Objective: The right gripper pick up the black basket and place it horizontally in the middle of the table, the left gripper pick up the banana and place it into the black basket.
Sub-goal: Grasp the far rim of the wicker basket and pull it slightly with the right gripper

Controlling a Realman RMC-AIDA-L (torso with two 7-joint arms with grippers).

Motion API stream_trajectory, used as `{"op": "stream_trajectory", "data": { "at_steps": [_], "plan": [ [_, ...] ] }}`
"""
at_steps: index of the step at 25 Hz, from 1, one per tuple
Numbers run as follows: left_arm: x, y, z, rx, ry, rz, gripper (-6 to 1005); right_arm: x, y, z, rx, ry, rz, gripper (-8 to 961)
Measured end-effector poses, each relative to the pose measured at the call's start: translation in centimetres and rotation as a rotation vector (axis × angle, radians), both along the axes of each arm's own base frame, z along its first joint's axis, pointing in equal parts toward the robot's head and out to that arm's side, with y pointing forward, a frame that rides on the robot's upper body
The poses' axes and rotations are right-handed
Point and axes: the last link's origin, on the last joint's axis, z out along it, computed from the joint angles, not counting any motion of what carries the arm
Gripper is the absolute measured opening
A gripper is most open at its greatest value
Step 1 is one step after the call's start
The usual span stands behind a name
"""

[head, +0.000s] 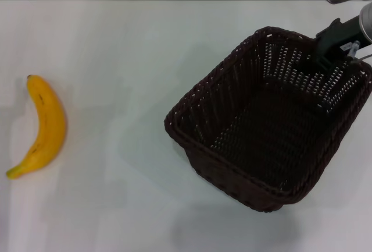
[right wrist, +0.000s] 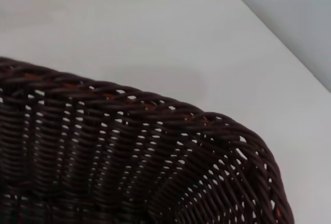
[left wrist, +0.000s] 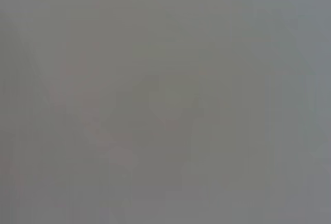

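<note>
head view, right claw (head: 336, 47) on black basket (head: 273, 118) rim

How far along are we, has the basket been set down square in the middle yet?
Nothing looks finished. In hand: the right gripper is at the far right rim of the black basket, which sits skewed toward the right of the table, not yet horizontal in the middle. Left to do: the banana lies untouched near the table's left edge, outside the basket. The left gripper is not in view.

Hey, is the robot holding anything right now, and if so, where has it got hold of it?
The right gripper is still closing on the black basket at its far right rim. The banana lies loose on the table.
</note>
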Motion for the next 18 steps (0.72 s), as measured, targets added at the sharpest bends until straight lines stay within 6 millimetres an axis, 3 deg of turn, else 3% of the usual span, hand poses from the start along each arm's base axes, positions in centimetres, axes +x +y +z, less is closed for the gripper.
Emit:
{"op": "stream_trajectory", "data": {
  "at_steps": [10,18],
  "plan": [
    [0.0,0.0,0.0,0.001,0.000,-0.001,879,-0.4,-0.1,0.3,0.007,-0.017,0.013,417],
    [0.1,0.1,0.1,0.006,0.001,-0.005,879,-1.0,-0.6,1.7,0.101,0.016,-0.105,397]
  ]
}}
